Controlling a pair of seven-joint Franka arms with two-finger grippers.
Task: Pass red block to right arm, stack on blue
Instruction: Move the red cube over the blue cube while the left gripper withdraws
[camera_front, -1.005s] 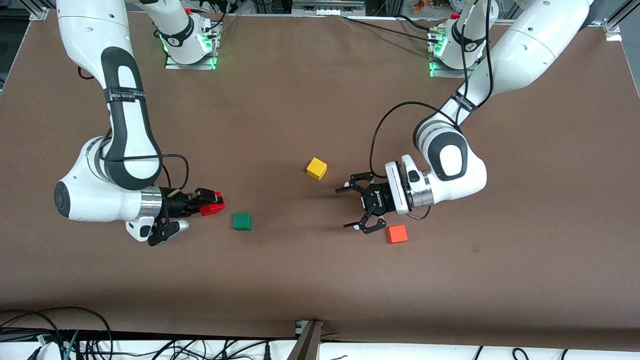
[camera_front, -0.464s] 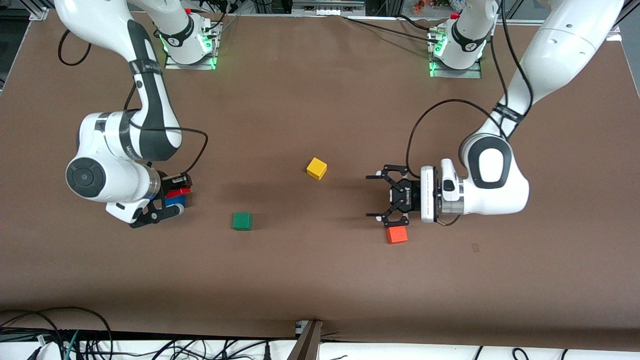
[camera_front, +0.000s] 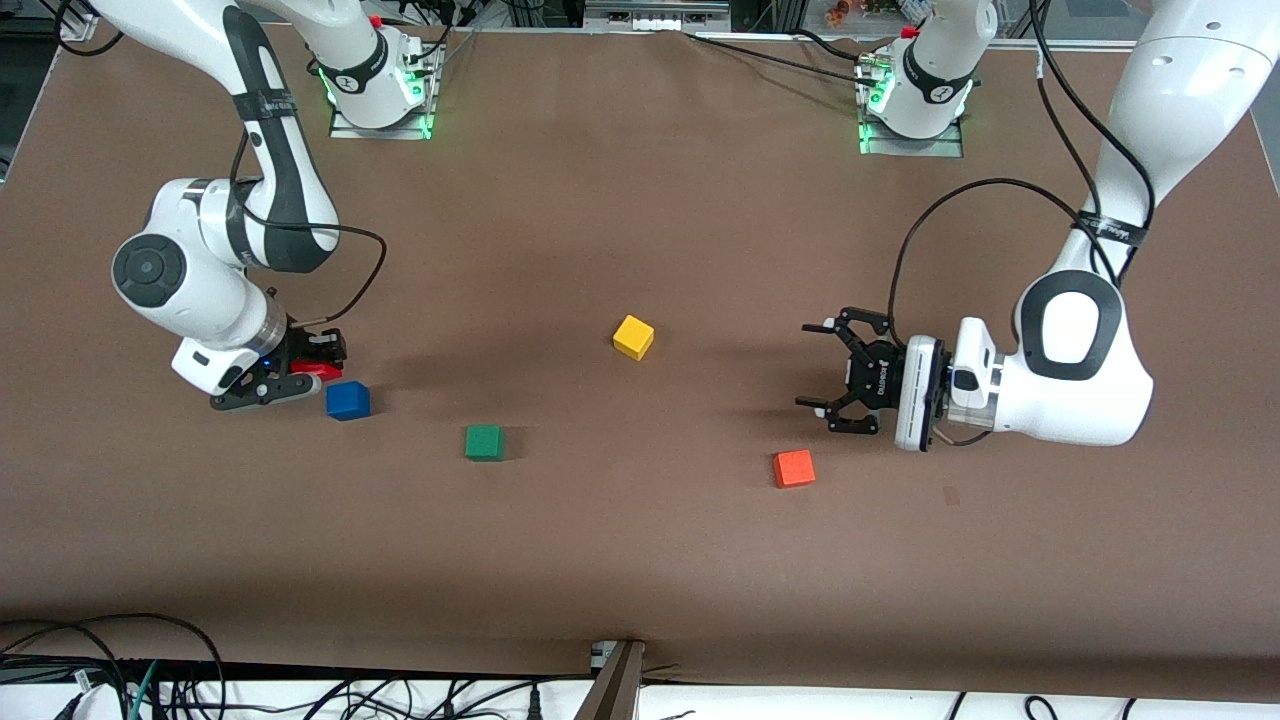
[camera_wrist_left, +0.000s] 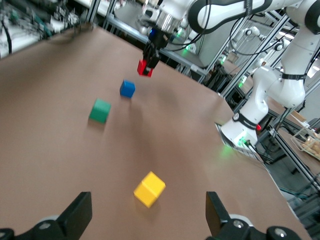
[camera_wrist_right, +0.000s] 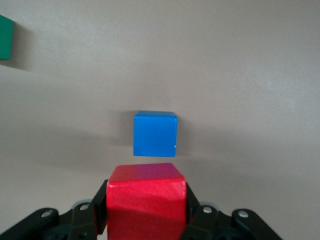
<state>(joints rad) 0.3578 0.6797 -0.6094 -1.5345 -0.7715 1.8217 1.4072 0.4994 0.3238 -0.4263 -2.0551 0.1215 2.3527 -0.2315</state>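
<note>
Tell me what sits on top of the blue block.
Nothing: the blue block has a bare top. The right gripper holds the red block in the air beside it, not over it.

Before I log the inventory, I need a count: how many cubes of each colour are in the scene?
red block: 1, held in the right gripper
blue cube: 1
green cube: 1
yellow cube: 1
orange-red cube: 1
Total: 5
</note>
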